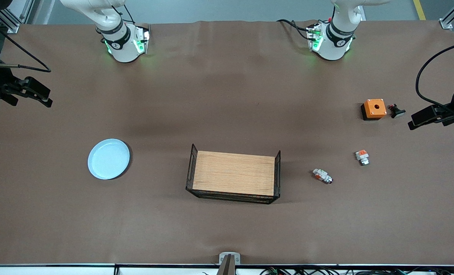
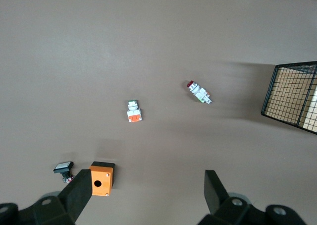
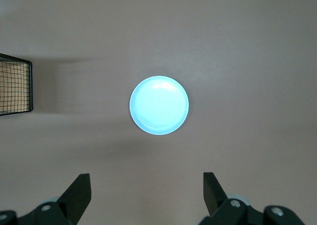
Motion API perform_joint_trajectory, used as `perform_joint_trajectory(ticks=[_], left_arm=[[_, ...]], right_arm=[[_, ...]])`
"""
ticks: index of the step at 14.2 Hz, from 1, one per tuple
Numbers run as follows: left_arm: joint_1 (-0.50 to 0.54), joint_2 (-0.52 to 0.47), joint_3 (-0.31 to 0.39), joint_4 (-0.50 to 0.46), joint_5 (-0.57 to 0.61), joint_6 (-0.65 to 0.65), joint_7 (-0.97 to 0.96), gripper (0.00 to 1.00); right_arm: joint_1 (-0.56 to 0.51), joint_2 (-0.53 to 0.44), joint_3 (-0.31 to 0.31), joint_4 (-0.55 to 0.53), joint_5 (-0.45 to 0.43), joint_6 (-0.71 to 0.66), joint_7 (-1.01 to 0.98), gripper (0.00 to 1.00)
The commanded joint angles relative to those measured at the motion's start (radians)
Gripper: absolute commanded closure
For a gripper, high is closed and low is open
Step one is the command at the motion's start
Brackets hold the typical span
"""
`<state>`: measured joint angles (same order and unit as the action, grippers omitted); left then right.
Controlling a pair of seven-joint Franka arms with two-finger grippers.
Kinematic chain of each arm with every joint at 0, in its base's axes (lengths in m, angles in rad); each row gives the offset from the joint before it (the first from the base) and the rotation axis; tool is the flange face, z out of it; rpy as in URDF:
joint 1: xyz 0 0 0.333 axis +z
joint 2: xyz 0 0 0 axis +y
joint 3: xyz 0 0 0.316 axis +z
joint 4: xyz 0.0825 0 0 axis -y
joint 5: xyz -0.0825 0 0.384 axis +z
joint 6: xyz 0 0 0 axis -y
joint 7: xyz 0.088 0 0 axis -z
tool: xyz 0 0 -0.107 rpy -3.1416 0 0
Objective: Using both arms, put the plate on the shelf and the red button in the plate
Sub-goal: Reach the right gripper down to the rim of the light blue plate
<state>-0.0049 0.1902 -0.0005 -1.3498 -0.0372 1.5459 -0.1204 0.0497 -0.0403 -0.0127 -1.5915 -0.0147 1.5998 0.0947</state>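
The pale blue plate (image 1: pixel 108 159) (image 3: pixel 159 105) lies flat toward the right arm's end of the table. The red button (image 1: pixel 322 175) (image 2: pixel 199 92), a small white-grey part with an orange bit and a dark red cap, lies on its side toward the left arm's end. My right gripper (image 1: pixel 45 100) (image 3: pixel 146 183) hangs high over the table near the plate, open with nothing between its fingers. My left gripper (image 1: pixel 414 123) (image 2: pixel 147 185) hangs high over the table beside the orange box, open and holding nothing.
A wire basket with a wooden floor (image 1: pixel 191 168) (image 2: pixel 292 98) stands mid-table between plate and button. A squat orange-topped white block (image 1: pixel 362 157) (image 2: pixel 133 112), an orange box with a hole (image 1: pixel 374 109) (image 2: pixel 101 179) and a small black part (image 1: pixel 397 111) (image 2: pixel 63 168) lie near the left arm's end.
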Motion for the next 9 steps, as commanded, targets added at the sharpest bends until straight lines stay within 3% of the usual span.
perform_joint_trajectory(ticks=[1, 5, 9], left_arm=[[0.002, -0.002, 0.0, 0.001, -0.023, -0.009, -0.008, 0.0], [0.003, -0.002, 0.0, 0.001, -0.024, -0.009, -0.005, 0.0], [0.003, 0.003, 0.0, 0.001, -0.024, -0.009, -0.007, 0.0]], right_arm=[[0.007, -0.001, -0.001, -0.002, -0.002, 0.006, 0.019, 0.0], [-0.001, 0.0, -0.004, -0.028, -0.004, 0.021, 0.019, 0.0], [-0.057, 0.0, -0.012, -0.19, -0.013, 0.153, -0.009, 0.0]])
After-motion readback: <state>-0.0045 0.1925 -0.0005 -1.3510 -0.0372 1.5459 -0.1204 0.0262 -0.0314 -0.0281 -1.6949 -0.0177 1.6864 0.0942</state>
